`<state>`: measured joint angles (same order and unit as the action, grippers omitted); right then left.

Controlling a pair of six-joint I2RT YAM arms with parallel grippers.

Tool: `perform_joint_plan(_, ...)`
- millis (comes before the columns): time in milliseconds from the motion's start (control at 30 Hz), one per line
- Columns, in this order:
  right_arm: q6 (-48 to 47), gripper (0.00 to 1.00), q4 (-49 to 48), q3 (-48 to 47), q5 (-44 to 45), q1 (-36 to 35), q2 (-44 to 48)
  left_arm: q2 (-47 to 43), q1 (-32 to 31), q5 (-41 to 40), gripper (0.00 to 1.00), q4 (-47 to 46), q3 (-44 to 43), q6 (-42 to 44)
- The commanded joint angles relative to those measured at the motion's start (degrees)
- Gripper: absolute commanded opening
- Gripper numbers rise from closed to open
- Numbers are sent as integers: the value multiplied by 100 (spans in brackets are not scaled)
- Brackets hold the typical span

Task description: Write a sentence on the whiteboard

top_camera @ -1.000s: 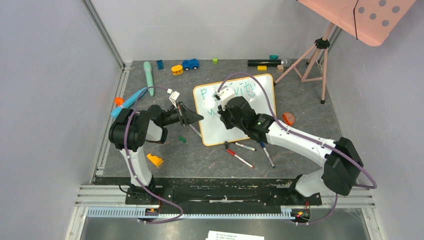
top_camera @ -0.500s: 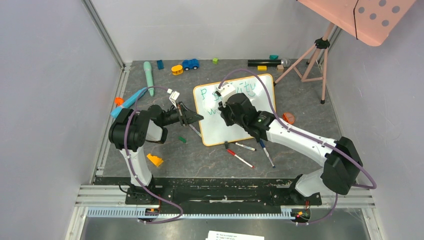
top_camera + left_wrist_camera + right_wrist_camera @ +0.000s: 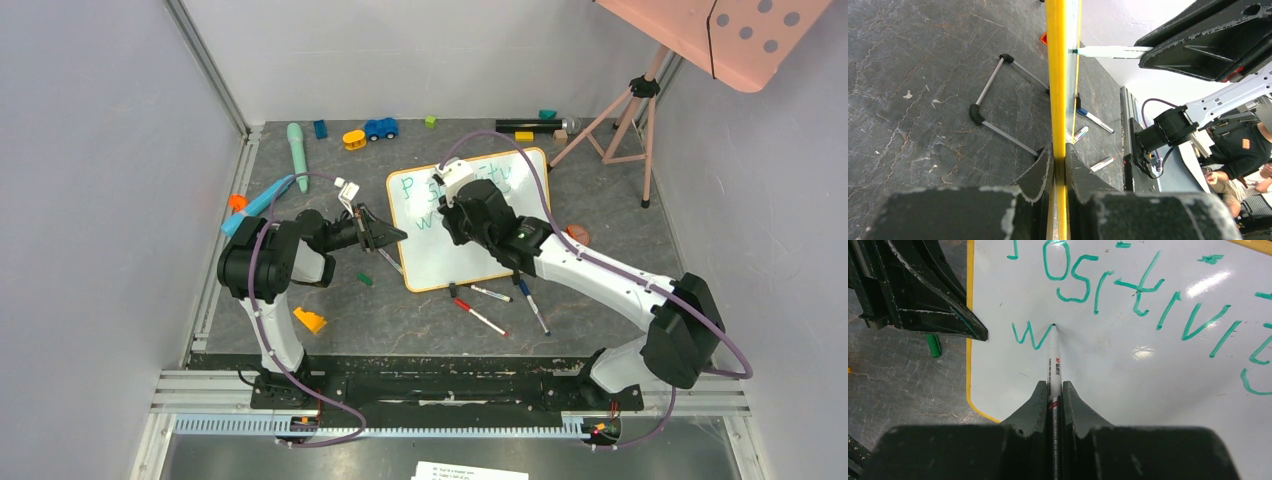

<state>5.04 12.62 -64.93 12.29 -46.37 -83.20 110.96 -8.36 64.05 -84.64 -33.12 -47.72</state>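
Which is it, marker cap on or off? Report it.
Off. The marker clamped in the right gripper shows a bare dark tip pressed on the whiteboard, at the end of the green w.

We see a smooth, glossy whiteboard (image 3: 1128, 390) catching glare, a matt, veined tabletop (image 3: 923, 100) like dark slate, and a smooth white marker (image 3: 1053, 360), probably plastic.

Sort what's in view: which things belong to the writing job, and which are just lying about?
In the job:
whiteboard, clamped at its edge by the left gripper
marker in the right gripper, tip on the board
the sentence, so far "Positivity w"

Lying about:
spare markers by the board's near edge
blue toy car
orange wedge
tripod
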Motion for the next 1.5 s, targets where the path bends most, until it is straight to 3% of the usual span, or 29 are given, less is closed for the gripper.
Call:
perform_joint_plan(0, 27, 0, -78, -171, 2, 117, 330, -117, 27, 221, 2, -457, 52, 97)
perform_joint_plan(933, -5, 0, -101, -233, -18, 251, 65, -109, 27, 231, 2, -457, 43, 79)
perform_joint_plan(1100, 52, 0, -32, -205, 420, 247, 129, -115, 27, 222, 2, -457, 44, 77)
perform_joint_plan(1300, 4, 0, -157, -206, -227, 256, 75, -101, 27, 222, 2, -458, 48, 75)
perform_joint_plan(1467, 128, 0, -145, -137, 209, 261, 155, -111, 27, 222, 2, -461, 46, 88)
